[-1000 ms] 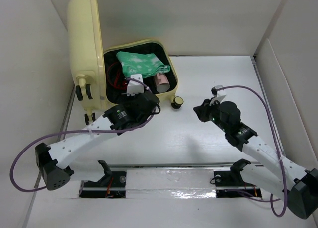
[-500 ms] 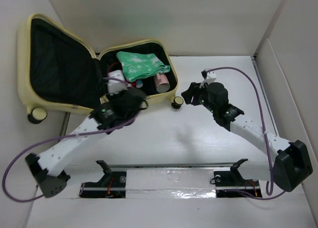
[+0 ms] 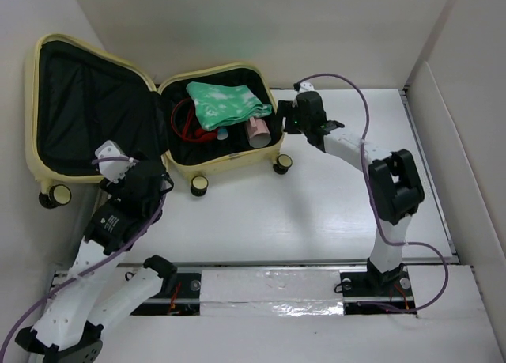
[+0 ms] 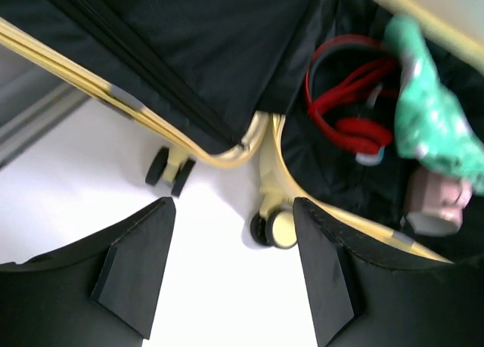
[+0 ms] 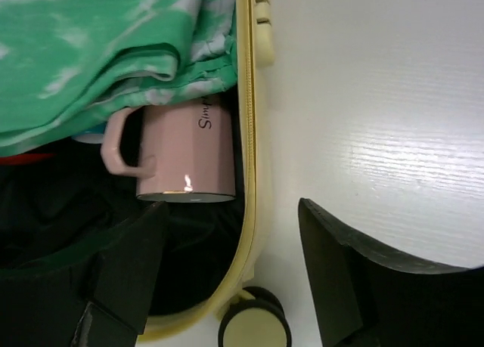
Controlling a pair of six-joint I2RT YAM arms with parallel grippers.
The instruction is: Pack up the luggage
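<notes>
while the luggage (image 3: 237, 159) lies wide open at the far left of the table (image 3: 316, 213), its lid (image 3: 87, 110) is spread out to the left with the black lining facing up. the base half sits beside it, hinged along the middle, and it holds a folded green patterned cloth (image 3: 225, 102), a pink mug (image 5: 185, 154) lying on its side against the right wall, and red headphones (image 4: 352, 97) on the left of the compartment. part of the cloth lies over the mug's upper end.

the right end effector (image 5: 233, 211) hangs at the right rim of the base half with its jaws spread apart and nothing between them; one finger is over the lining near the mug, the other over bare table. whether it touches the rim i cannot tell.

the left end effector (image 4: 231, 233) is near the front edge of the lid, close to the hinge, its jaws likewise parted and gripping nothing. between its fingers the wrist view shows a cream-and-black wheel (image 4: 274, 230) fixed to the luggage's front side.
</notes>
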